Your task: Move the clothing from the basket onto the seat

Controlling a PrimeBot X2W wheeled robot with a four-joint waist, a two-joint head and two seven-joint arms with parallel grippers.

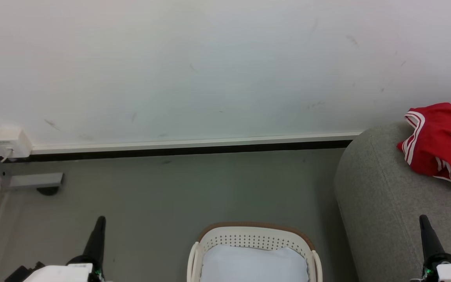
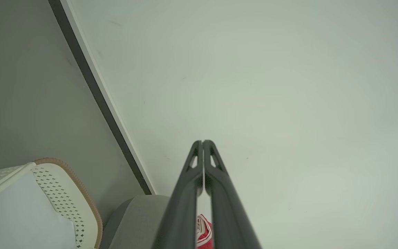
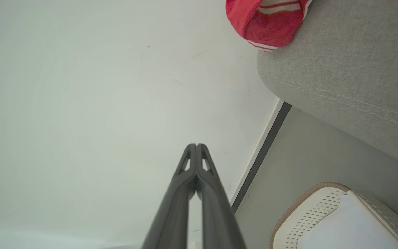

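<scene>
On one seat (image 1: 374,196), one jersey (image 1: 437,145); one basket (image 1: 255,228); left pincer (image 2: 202,141), right pincer (image 3: 196,144) clenched empty.

Head view: high, facing forward and down; basket (image 1: 255,238) bottom centre, seat (image 1: 382,188) right. Wrist views: low, each along its jaws toward the wall (image 2: 288,86). All three share basket, seat, jersey (image 1: 437,145).

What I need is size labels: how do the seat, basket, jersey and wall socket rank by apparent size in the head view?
1. seat
2. basket and jersey: about alike, both cropped by the frame, so left unranked
3. wall socket, clearly smallest
</scene>
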